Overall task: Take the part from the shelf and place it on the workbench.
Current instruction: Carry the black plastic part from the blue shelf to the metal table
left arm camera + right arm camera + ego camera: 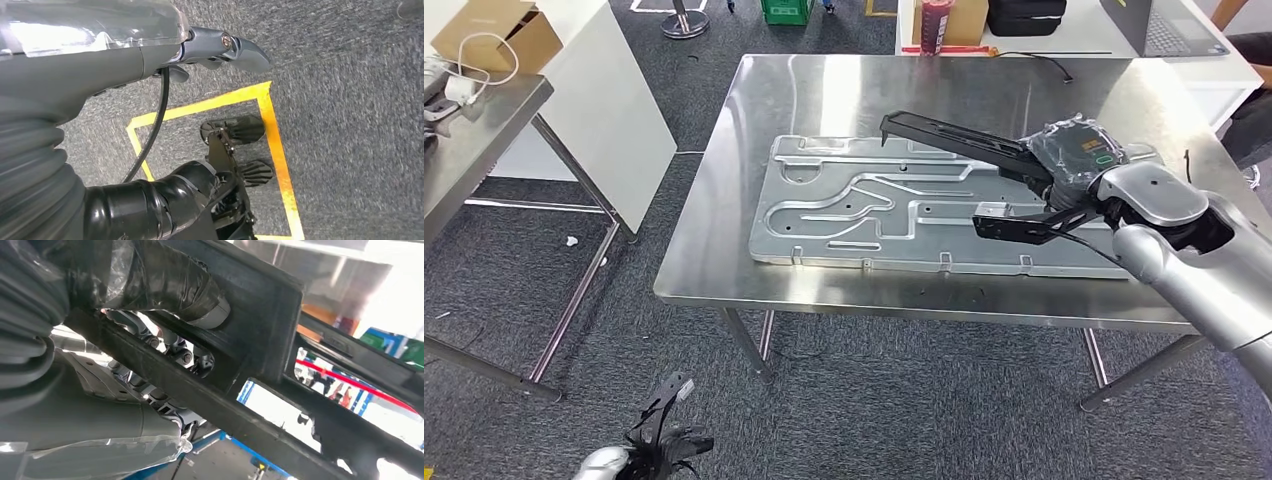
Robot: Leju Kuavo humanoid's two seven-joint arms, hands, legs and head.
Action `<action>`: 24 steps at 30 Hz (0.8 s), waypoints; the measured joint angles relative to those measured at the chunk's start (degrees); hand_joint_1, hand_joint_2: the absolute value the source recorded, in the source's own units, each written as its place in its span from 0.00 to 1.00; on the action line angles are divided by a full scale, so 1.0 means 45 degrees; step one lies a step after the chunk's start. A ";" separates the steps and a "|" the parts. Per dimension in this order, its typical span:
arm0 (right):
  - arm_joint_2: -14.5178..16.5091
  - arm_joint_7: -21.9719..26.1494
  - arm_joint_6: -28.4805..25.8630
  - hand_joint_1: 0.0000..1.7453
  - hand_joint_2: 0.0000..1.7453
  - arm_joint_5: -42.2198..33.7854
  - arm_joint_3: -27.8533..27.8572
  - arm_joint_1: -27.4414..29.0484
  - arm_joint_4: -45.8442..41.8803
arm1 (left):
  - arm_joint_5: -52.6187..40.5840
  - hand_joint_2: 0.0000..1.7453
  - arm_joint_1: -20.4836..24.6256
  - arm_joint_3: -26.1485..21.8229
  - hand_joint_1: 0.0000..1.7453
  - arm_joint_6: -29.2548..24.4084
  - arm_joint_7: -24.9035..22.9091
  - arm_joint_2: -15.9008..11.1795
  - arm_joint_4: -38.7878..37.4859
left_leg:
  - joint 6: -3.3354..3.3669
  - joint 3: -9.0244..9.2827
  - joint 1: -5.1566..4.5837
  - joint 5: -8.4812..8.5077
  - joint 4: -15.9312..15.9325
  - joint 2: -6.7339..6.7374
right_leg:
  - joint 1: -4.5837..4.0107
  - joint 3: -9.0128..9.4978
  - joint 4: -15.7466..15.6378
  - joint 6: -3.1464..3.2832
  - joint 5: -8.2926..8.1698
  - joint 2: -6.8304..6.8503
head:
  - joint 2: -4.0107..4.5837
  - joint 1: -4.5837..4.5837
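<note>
My right hand (1076, 158), wrapped in clear plastic, grips a black frame-shaped part (954, 140) at its right end. The part hangs tilted just above a large embossed metal plate (874, 215) that lies on the steel workbench (824, 90). A lower black bracket on my right wrist reaches out over the plate's front right area. In the right wrist view the thumb (170, 285) and fingers close around the part's bars (200, 395). My left hand (656, 442) hangs low beside my body over the carpet, holding nothing, its thumb (235, 50) extended.
A second steel table (474, 130) with a cardboard box (499, 35) stands at left, next to a white panel (614, 110). Behind the workbench a white desk holds a red cylinder (935, 25), a black bag (1024, 15) and a laptop (1159, 25). Yellow tape (272, 130) marks the floor.
</note>
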State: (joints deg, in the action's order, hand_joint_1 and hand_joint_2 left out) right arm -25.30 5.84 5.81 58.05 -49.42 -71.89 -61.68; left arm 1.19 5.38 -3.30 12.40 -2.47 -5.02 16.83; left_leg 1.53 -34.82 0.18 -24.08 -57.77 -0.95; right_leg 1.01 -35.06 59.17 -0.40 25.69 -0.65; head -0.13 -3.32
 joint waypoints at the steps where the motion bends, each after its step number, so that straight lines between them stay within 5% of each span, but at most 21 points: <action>1: 0.0035 0.0016 -0.0069 1.00 1.00 0.0044 -0.0047 0.0032 0.0132 | -0.0013 1.00 0.0003 -0.0034 0.00 0.0026 -0.0007 -0.0005 0.0000 | 0.0000 0.0017 0.0000 0.0000 0.0024 0.0005 | -0.0004 0.0001 0.0000 0.0023 0.0014 -0.0007 | 0.0000 0.0000; 8: 0.0466 0.0046 -0.0402 1.00 1.00 0.0262 -0.0328 0.0327 0.1090 | -0.0036 1.00 -0.0001 -0.0276 0.00 0.0120 -0.0021 -0.0016 -0.0007 | -0.0029 0.0043 0.0022 -0.0011 0.0088 0.0010 | -0.0055 0.0007 0.0007 0.0109 0.0066 -0.0003 | 0.0000 0.0001; 13: 0.1093 0.0047 -0.0515 1.00 1.00 0.0515 -0.0549 0.0538 0.1867 | -0.0036 1.00 -0.0013 -0.0449 0.00 0.0166 -0.0024 -0.0016 -0.0049 | -0.0268 0.0050 0.0048 -0.0035 0.0097 0.0014 | -0.0068 0.0013 0.0016 0.0117 0.0071 -0.0003 | 0.0000 0.0005; 24: 0.2461 0.0230 -0.1650 1.00 1.00 0.1134 -0.1287 0.1259 0.3779 | 0.0030 1.00 -0.0099 -0.1102 0.00 0.0197 0.0075 -0.0016 -0.0208 | -0.0294 0.0033 0.0016 -0.0054 0.0043 0.0010 | -0.0059 0.0046 0.0005 0.0114 0.0070 0.0011 | 0.0000 0.0007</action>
State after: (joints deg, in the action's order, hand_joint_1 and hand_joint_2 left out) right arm -14.23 6.87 -1.61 63.15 -55.21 -66.22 -44.67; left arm 1.33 4.93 -8.26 13.29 -2.13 -5.09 15.90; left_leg 0.21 -34.67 0.25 -24.32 -57.58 -0.91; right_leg 0.75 -34.85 59.19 0.11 26.00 -0.60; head -0.13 -3.29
